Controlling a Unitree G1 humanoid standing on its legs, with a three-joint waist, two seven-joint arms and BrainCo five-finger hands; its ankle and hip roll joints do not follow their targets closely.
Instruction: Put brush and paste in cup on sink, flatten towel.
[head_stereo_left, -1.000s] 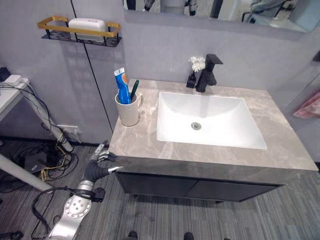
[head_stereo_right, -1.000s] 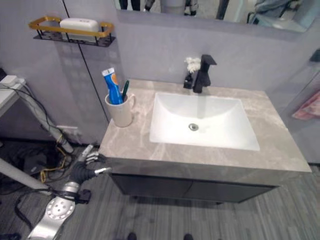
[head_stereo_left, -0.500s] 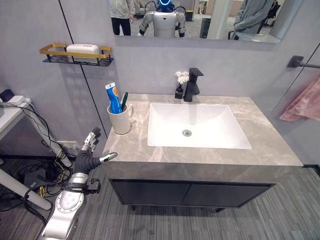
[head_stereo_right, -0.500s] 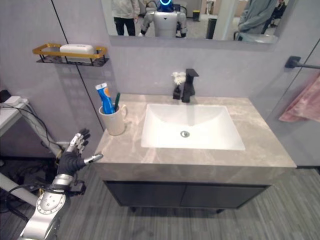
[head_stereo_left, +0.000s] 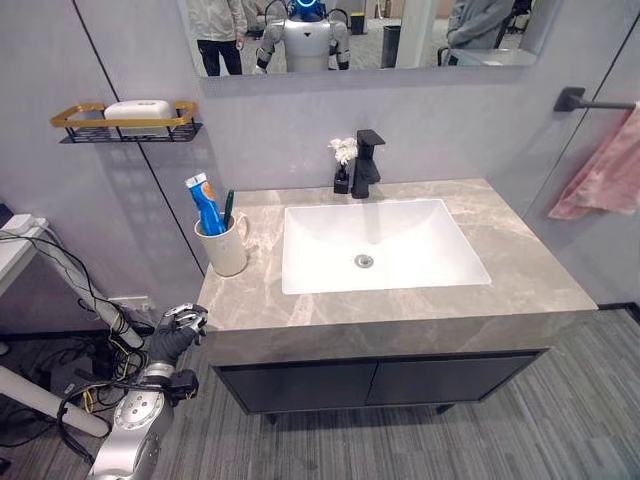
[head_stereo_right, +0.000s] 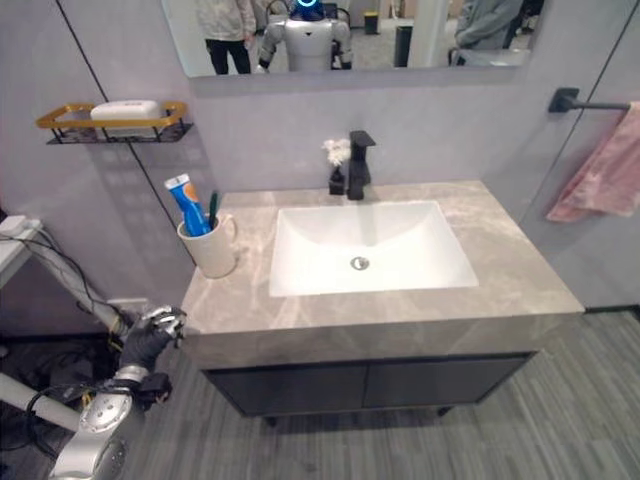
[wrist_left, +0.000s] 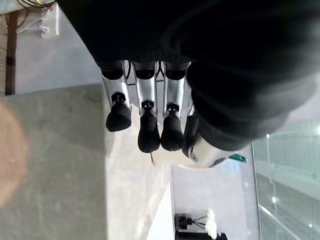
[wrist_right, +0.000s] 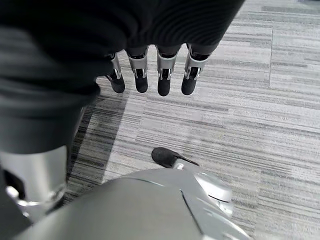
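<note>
Left eye view gives me a grey marbled tabletop (head_stereo_left: 520, 265) around a white rectangular sink (head_stereo_left: 380, 245), pink towel (head_stereo_left: 600, 175) bunched on its wall bar. A cream cup (head_stereo_left: 226, 247) holds blue paste (head_stereo_left: 204, 204) and green brush (head_stereo_left: 228, 205). My left hand (head_stereo_left: 176, 330) hangs curled, empty; right hand (wrist_right: 150, 75) relaxed, empty, above striped floor (wrist_right: 250, 110).

Pink towel (head_stereo_left: 603, 180) cut off by the frame's right edge
</note>
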